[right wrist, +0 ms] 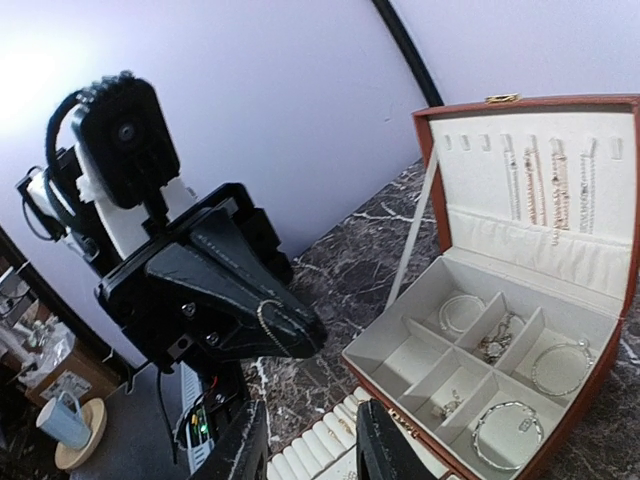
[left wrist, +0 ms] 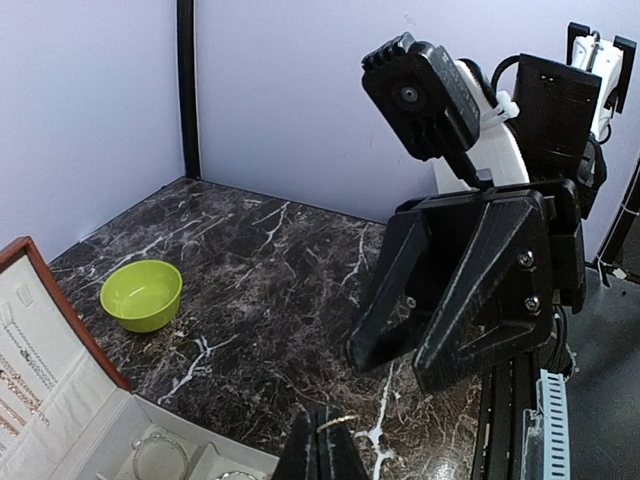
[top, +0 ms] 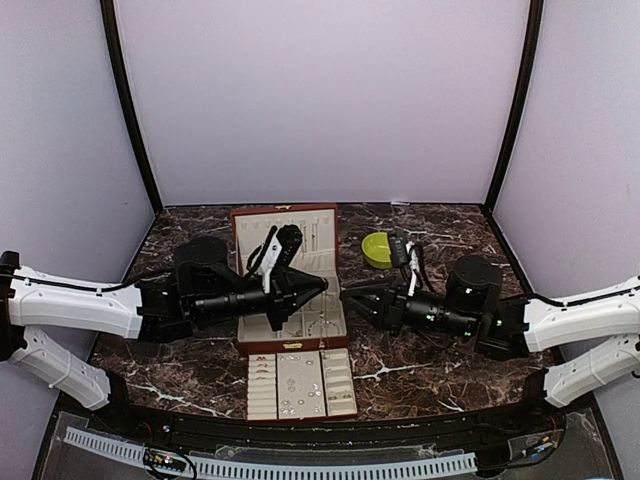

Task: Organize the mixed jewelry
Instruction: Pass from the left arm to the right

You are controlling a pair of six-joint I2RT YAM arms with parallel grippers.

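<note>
Held piece: a thin, pale strand (right wrist: 264,322), curved and beaded-looking, far finer than the jaws.
Its axis: the strand (left wrist: 336,421) hangs down from the tip of the left jaws, its long line running roughly up and down.
Left jaws: closed, pinching the strand at their very tip, pointing toward the right arm over the box's right side.
Right jaws: parted with nothing between them, tips facing the left jaws, near the strand but apart from it.
Other jewelry: silvery bangles (right wrist: 504,434) lie flat in the box's compartments. Thin chains (right wrist: 551,186) hang lengthwise down the lid.
Box (right wrist: 560,101): reddish-brown shell, cream lining, lid upright.
Tray (top: 338,385): cream with ridged slots, just in front of the box.
Bowl (top: 377,249): lime green, round, smooth.
Surface (top: 430,350): dark marble pattern with white veins.
</note>
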